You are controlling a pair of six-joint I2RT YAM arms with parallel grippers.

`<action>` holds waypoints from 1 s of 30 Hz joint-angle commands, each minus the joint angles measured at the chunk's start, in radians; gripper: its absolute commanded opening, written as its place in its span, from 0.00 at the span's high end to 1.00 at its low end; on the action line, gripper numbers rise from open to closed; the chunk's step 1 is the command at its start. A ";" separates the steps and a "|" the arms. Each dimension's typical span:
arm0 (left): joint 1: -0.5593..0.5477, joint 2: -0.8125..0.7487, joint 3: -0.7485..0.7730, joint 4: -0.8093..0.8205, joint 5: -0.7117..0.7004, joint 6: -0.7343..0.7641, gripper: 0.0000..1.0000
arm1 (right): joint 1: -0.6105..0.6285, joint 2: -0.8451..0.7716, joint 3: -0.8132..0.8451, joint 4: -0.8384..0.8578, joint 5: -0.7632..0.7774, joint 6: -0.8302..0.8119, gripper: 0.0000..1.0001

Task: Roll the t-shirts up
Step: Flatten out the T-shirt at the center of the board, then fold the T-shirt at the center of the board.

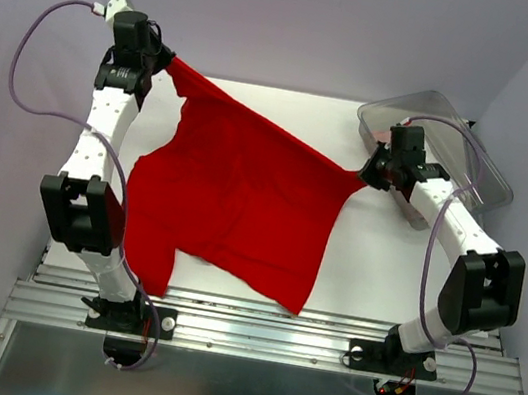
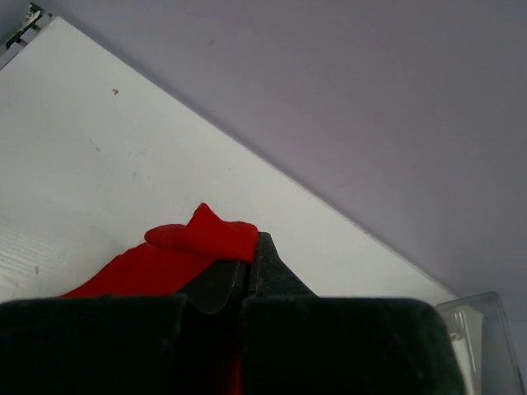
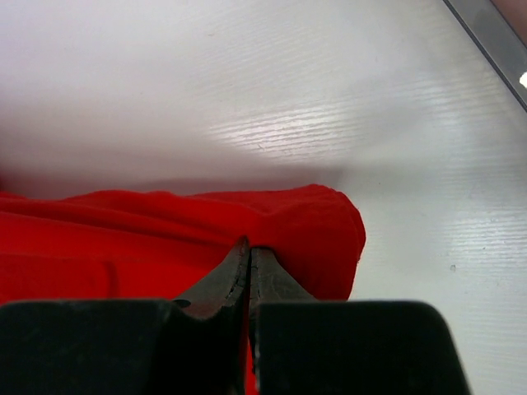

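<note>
Right end effector (image 1: 366, 174), clamped on one corner of the red t-shirt (image 1: 243, 204), is the nearer arm; the cloth spreads left of it and forward to the near edge of the worktop (image 1: 374, 267). Its taut long edge runs diagonally back to the left end effector (image 1: 165, 61), pinched shut on the far-left corner

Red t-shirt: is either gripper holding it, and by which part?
Both hold the red t-shirt: left gripper pinches its far left corner, right gripper its right corner.
</note>
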 commanded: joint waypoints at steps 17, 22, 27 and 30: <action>-0.065 0.551 0.430 0.161 0.100 -0.009 1.00 | -0.006 0.112 0.102 -0.050 0.210 -0.017 0.99; -0.065 0.567 0.408 0.197 0.132 0.005 1.00 | -0.006 0.122 0.098 -0.056 0.270 -0.025 0.99; -0.067 0.599 0.430 0.203 0.182 0.005 1.00 | -0.006 0.132 0.096 -0.056 0.307 -0.028 0.99; -0.067 0.590 0.428 0.203 0.218 0.014 1.00 | -0.006 0.125 0.087 -0.060 0.350 -0.028 0.99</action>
